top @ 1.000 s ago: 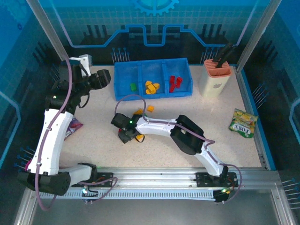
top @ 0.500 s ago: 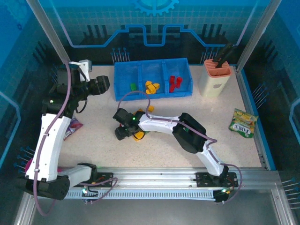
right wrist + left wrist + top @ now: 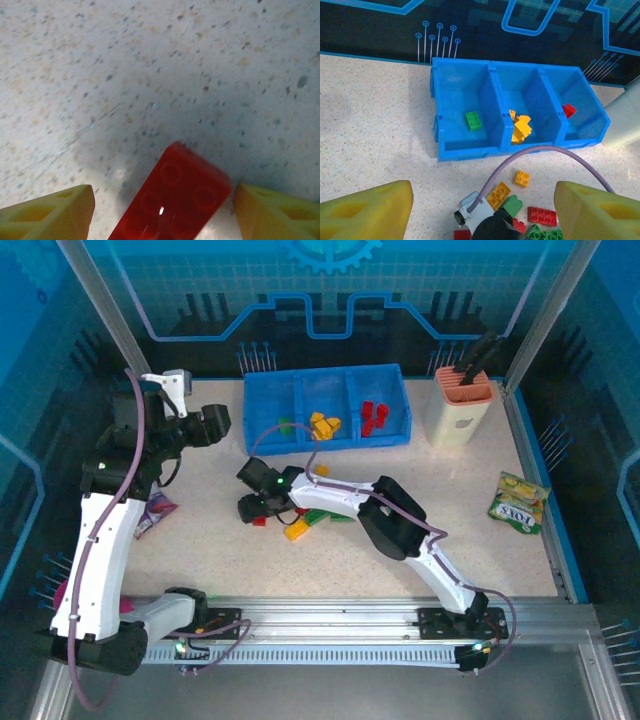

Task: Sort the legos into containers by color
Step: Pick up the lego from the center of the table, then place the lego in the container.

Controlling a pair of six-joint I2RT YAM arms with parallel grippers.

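Note:
The blue three-compartment tray (image 3: pixel 262 412) (image 3: pixel 470 150) stands at the back. It holds a green brick (image 3: pixel 473 120) on the left, yellow-orange bricks (image 3: pixel 520 128) in the middle and red ones (image 3: pixel 372 417) on the right. Loose legos lie on the table in front of it: orange (image 3: pixel 521 178), green (image 3: pixel 512 206), red (image 3: pixel 542 215) and yellow (image 3: pixel 296 531). My right gripper (image 3: pixel 250 508) (image 3: pixel 162 210) is open, low over the table, straddling a red brick (image 3: pixel 175 200) that lies flat between its fingers. My left gripper (image 3: pixel 215 423) (image 3: pixel 482 200) hangs open and empty left of the tray.
A cream holder with an orange top (image 3: pixel 460 405) stands right of the tray. A yellow-green snack packet (image 3: pixel 519 502) lies at the right edge and a purple one (image 3: pixel 158 510) at the left, under the left arm. The right arm's cable (image 3: pixel 540 152) arcs over the loose bricks.
My right gripper has opened wider and slid back and left, uncovering the loose bricks. My left gripper has drawn a little left, away from the tray.

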